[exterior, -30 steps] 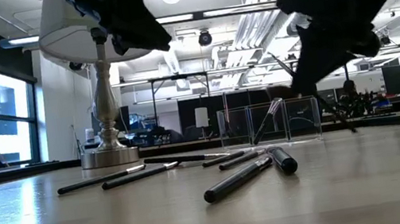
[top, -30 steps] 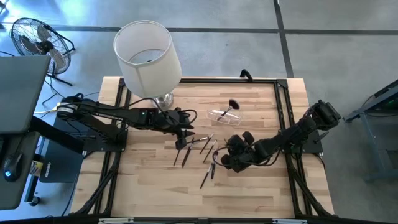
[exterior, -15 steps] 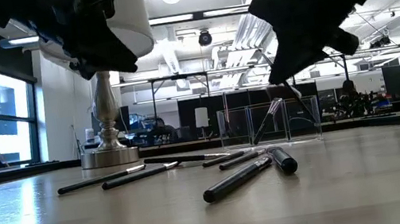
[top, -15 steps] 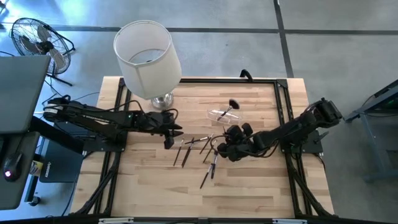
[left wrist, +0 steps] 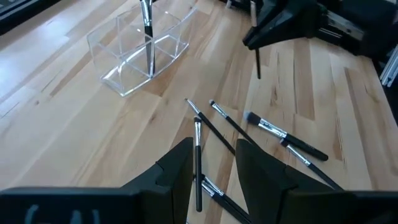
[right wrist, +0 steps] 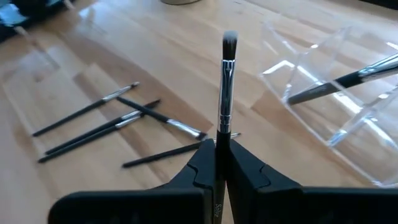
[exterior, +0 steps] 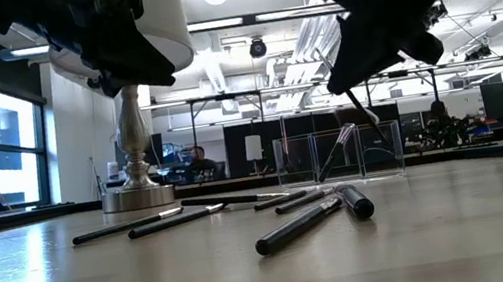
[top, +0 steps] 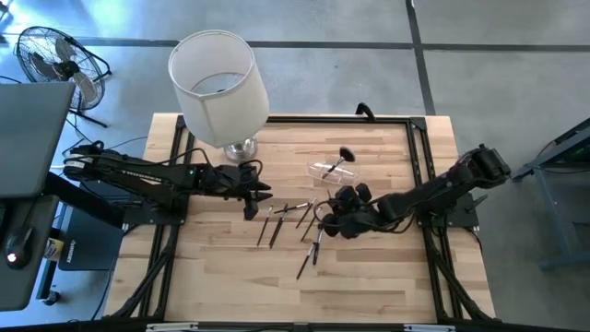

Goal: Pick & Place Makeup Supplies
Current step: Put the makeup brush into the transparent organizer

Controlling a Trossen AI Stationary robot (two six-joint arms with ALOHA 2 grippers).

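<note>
Right end effector [right wrist: 219, 163] clamps a thin silver-ferruled brush [right wrist: 225, 87] near clear plastic organizer [right wrist: 339, 106] holding one brush; left end effector [left wrist: 211, 163] open, empty.

No legible text in any view.
A few tiny pale letters sit on the handle of the makeup brush [right wrist: 224, 93] pinched in the right tool [right wrist: 216, 152], too small to make out.

Lamp [top: 221, 88] blocks the table's [top: 369, 286] far left corner, clear organizer [top: 330, 170] and scattered brushes [top: 293, 221] crowd the middle, near edge open.
</note>
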